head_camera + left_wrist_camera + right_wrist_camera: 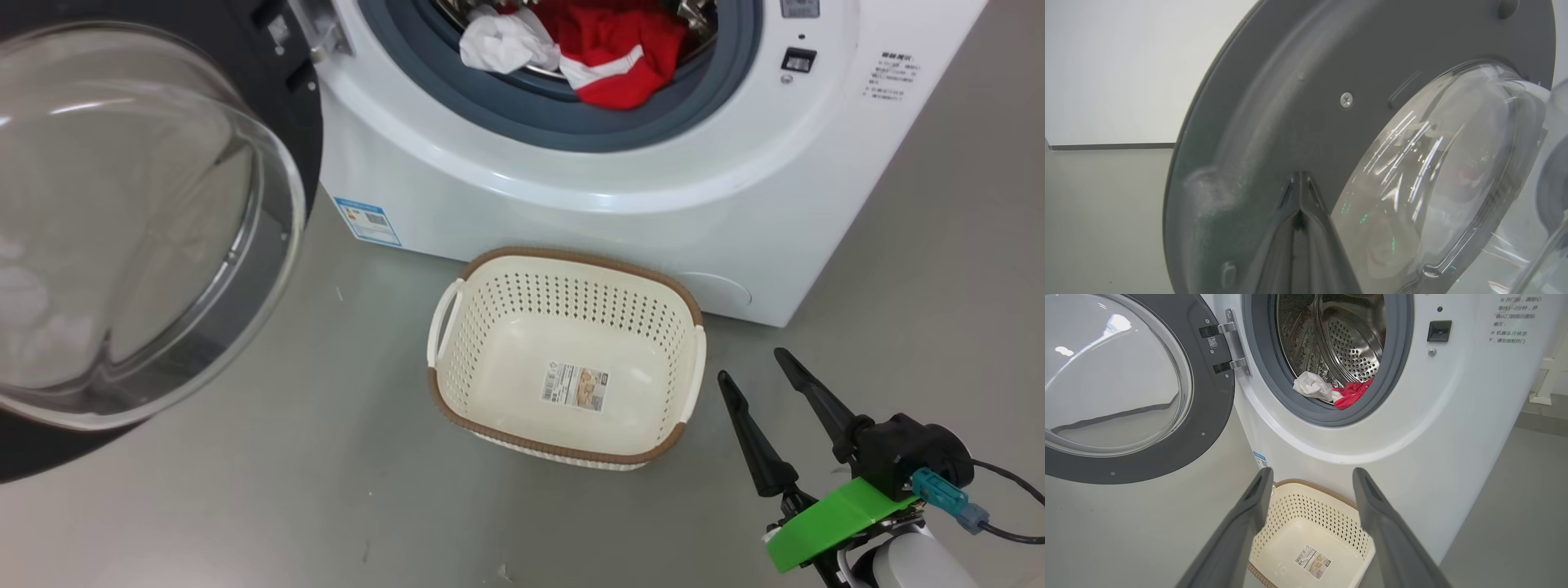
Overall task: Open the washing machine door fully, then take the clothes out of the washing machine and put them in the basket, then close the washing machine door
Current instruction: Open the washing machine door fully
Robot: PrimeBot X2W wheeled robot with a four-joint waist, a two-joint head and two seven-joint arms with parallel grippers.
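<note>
Noted left claw [1299, 179] shut, empty, against opened washing machine door [1290, 81]; right claw [751, 364] wide, empty. Found clothes [620, 57] unremoved, basket [571, 257] bare.

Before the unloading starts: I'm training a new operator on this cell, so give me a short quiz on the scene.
1. True or false: the basket already holds a garment.
2. The right tool is: A open and empty, B shut on cloth, C shut and empty.
3. Where do the clothes lie?
Key: 1 false; 2 A; 3 in the mouth of the washing machine, spilling onto its gasket.
</note>
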